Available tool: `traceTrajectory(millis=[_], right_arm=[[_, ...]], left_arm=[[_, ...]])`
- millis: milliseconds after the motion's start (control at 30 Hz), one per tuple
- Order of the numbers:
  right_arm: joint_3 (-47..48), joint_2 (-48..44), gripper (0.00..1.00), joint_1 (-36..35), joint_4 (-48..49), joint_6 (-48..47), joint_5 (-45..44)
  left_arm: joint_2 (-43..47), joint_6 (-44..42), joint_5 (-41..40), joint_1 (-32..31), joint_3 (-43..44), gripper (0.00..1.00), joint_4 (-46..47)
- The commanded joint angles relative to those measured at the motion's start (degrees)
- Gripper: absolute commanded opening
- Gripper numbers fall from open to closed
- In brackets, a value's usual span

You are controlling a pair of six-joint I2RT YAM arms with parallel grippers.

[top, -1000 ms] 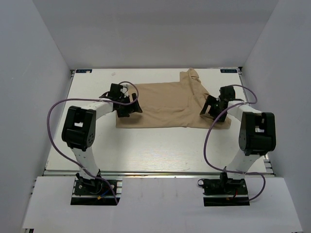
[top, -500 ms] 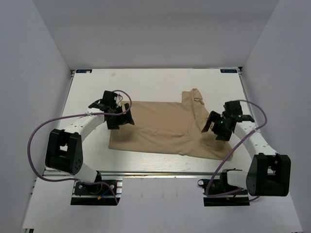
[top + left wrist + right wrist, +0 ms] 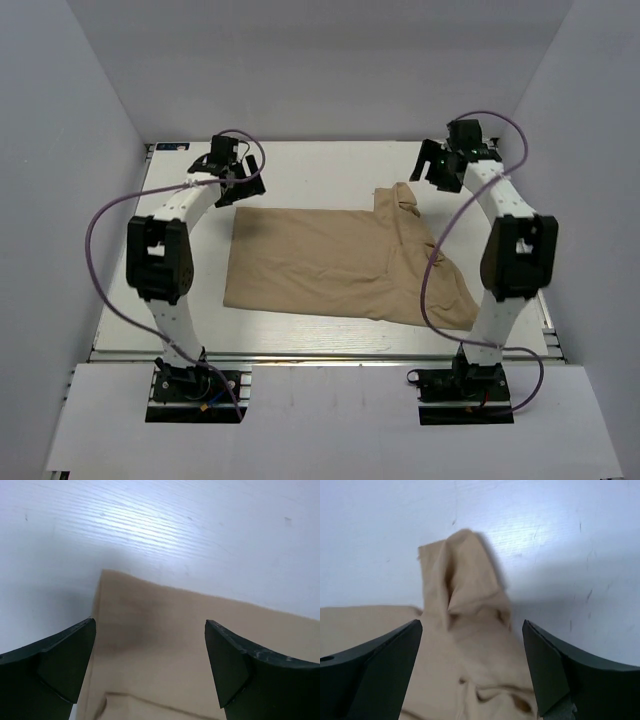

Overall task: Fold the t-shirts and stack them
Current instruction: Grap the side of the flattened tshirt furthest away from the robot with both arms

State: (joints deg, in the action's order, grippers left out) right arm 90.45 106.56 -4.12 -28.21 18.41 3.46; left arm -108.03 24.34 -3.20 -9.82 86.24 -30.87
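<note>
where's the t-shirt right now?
Top view: the t-shirt lies flat on the table, slightly right of centre, its bunched far corner just short of the right gripper, jaws open.

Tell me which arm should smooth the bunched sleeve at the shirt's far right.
Right. The right claw hovers open just beyond that bunched sleeve; the left claw is by the t-shirt's far left corner.

Left gripper [image 3: 243, 184] and right gripper [image 3: 427, 172] are both extended far forward, jaws spread wide
</note>
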Motion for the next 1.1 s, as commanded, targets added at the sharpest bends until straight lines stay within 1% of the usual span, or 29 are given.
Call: traceTrajectory(millis=[0, 33, 67, 100, 200, 267, 333, 367, 400, 533, 567, 600, 633, 667, 700, 733, 767, 800, 900, 1000, 1033, 1067], right_arm=[[9.36, 8.12, 0.83, -1.06, -4.92, -5.74, -3.2], [10.43, 9.26, 0.78, -1.33, -5.45, -6.54, -3.2], [13.75, 10.49, 0.76, -1.59, -5.54, -7.59, -3.2], [14.65, 13.38, 0.74, -1.77, -6.33, -9.34, -3.29], [16.77, 16.38, 0.72, -2.47, -5.46, -11.64, -3.2], [18.08, 18.15, 0.7, -2.91, -6.33, -11.73, -5.57], [18.62, 19.99, 0.7, -3.0, -6.25, -11.73, -4.96], [18.7, 20.43, 0.69, -3.09, -5.99, -11.65, -4.61], [19.31, 21.92, 0.69, -3.0, -5.9, -11.73, -4.26], [21.07, 25.0, 0.66, -3.18, -4.32, -11.38, -4.08], [21.86, 25.7, 0.61, -3.35, -4.92, -11.3, -3.99], [23.17, 26.76, 0.6, -3.18, -5.02, -11.12, -4.08], [23.8, 27.46, 0.57, -3.17, -4.93, -11.21, -4.08], [23.72, 27.73, 0.51, -3.09, -4.49, -11.12, -4.08], [23.63, 27.91, 0.38, -3.17, -3.53, -11.12, -4.08], [23.8, 28.43, 0.2, -3.09, -3.35, -10.77, -4.34], [23.98, 28.44, 0.07, -3.0, -3.35, -10.59, -4.6], [24.07, 28.61, 0.0, -2.91, -2.82, -10.59, -5.13], [25.12, 28.61, 0.0, -2.91, -1.68, -11.55, -5.75], [26.35, 26.16, 0.0, -3.09, 0.51, -17.6, -4.08], [26.09, 25.54, 0.0, -3.09, 3.48, -20.41, -4.08], [25.74, 24.14, 0.0, -3.0, 4.38, -21.74, -4.08]], left_arm=[[-4.46, -2.28, -4.0, 1.21, 6.55, 1.0, -2.78], [-7.0, -3.76, -4.0, 1.21, 7.53, 1.0, -2.79], [-8.06, -3.77, -4.0, 1.73, 8.15, 1.0, -2.27], [-9.21, -4.29, -4.7, 1.74, 9.72, 1.0, -1.65], [-13.6, -4.91, -4.18, 1.74, 12.54, 1.0, -2.17], [-15.27, -5.53, -3.65, 1.74, 13.16, 0.98, -2.17], [-17.82, -5.53, -3.65, 1.74, 14.05, 0.98, -2.17], [-18.53, -5.53, -3.65, 1.74, 14.05, 0.94, -2.17], [-19.75, -5.53, -3.65, 1.74, 14.05, 0.93, -2.17], [-21.08, -5.53, -6.38, 1.74, 14.05, 0.78, -2.79], [-21.08, -5.53, -6.38, 1.74, 14.05, 0.69, -2.79], [-21.08, -6.14, -5.68, 1.74, 14.05, 0.64, -2.79], [-21.08, -6.14, -5.07, 1.74, 13.18, 0.58, -2.79], [-21.08, -6.75, -3.93, 1.74, 11.78, 0.51, -1.92], [-21.08, -7.54, -2.87, 1.74, 10.98, 0.31, -0.52], [-20.56, -7.55, -2.86, 1.74, 10.27, 0.14, 0.02], [-20.56, -7.55, -2.34, 1.22, 9.75, 0.0, 0.02], [-19.95, -8.77, -1.12, 1.21, 9.13, 0.0, 0.81], [-18.54, -9.31, -1.1, 0.68, 7.46, 0.0, 3.09], [-15.9, -9.31, -1.1, 0.68, 5.0, 0.0, 6.43], [-15.38, -9.31, -1.1, 0.68, 4.38, 0.0, 7.22], [-14.59, -9.31, -1.1, 1.29, 4.38, 0.0, 7.84]])
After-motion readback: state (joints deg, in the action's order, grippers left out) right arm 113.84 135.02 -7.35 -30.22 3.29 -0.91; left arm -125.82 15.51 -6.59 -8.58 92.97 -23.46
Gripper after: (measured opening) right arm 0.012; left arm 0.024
